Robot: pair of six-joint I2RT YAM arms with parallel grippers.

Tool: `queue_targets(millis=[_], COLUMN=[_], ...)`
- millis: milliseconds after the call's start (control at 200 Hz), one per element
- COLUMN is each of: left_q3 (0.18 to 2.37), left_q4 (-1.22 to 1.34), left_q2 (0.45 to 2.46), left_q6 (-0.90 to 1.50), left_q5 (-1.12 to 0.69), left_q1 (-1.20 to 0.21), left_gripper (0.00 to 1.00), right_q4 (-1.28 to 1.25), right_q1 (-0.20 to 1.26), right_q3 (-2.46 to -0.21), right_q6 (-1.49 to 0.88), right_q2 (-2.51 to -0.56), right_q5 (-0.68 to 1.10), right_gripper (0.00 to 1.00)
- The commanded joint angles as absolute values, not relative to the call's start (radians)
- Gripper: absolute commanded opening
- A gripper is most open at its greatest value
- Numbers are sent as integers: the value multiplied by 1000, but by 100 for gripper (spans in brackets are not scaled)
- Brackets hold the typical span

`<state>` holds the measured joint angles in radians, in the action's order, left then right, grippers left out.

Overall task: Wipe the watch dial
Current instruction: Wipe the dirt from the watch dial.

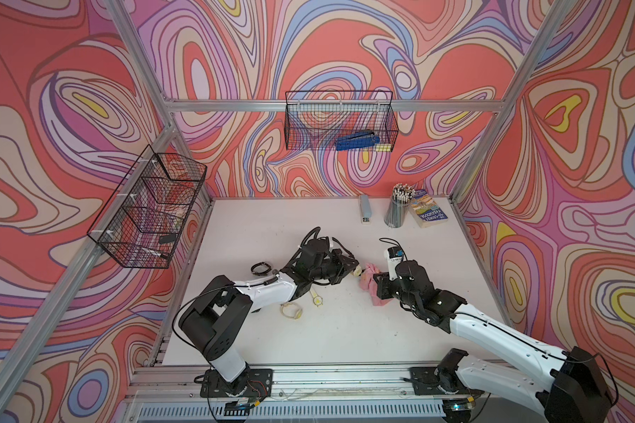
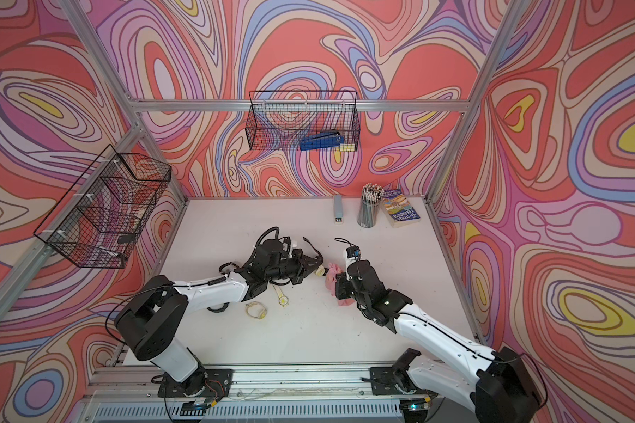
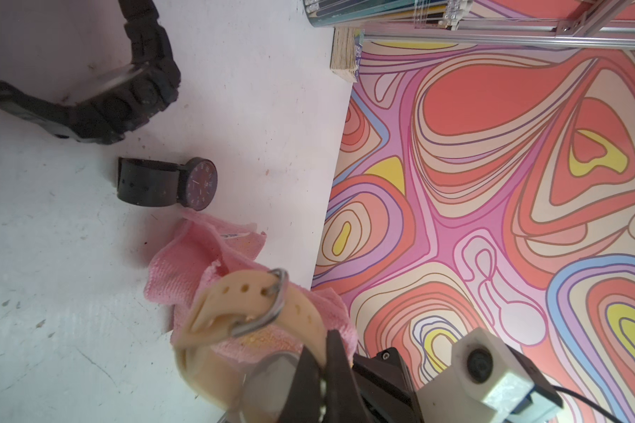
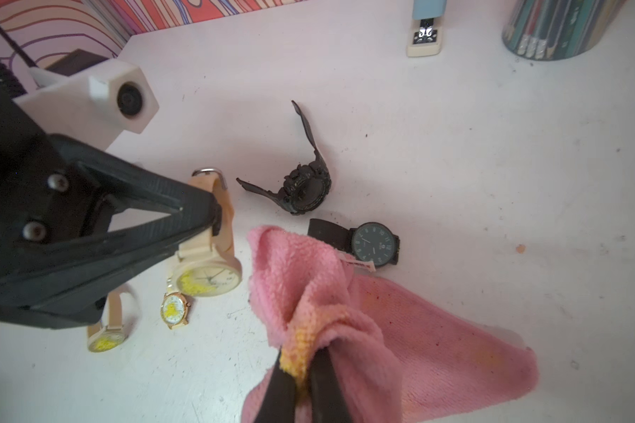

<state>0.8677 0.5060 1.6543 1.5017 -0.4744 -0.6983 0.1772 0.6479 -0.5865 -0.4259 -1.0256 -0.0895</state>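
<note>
Fuzzy pink cloth [image 4: 345,304], matt rubbery cream watch strap [image 3: 235,291] with shiny metal buckle [image 3: 282,293], scuffed matt white table [image 4: 455,146]

The left arm [image 1: 264,289] and the right arm [image 1: 492,329] stretch low over the surface [image 1: 272,227] toward its middle, claws facing, near but apart. The left claw [image 4: 216,219] grips a watch [image 4: 208,276], the right claw [image 4: 303,362] a cloth [image 4: 297,263].

Cream watch [image 4: 226,219] with yellow-smeared dial [image 4: 208,278]; pink cloth [image 4: 308,285] just beside it, mid-table.
Watch is pinched at the strap with the buckle end up, and yellow residue covers part of the round dial. Cloth is bunched at a pinched, yellow-stained fold, its other end trailing on the white table [image 4: 455,146]. A narrow gap separates cloth and dial.
</note>
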Motion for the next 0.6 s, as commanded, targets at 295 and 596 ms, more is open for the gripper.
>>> queue_targets(millis=[295,596], left_q3=[866,873], left_q4=[575,629], left_q2=[1638,1661], left_q6=[1589,1661], left_q5=[-453,-449], left_q1=[-700,-715], left_gripper=[0,0], right_q4=[-105,-203], right_q1=[687,692], right_q3=[-588,-602], right_q6=[-346,-347], right_q2=[-1056,-1190], right_q5=[0,-37], right_gripper=[0,0])
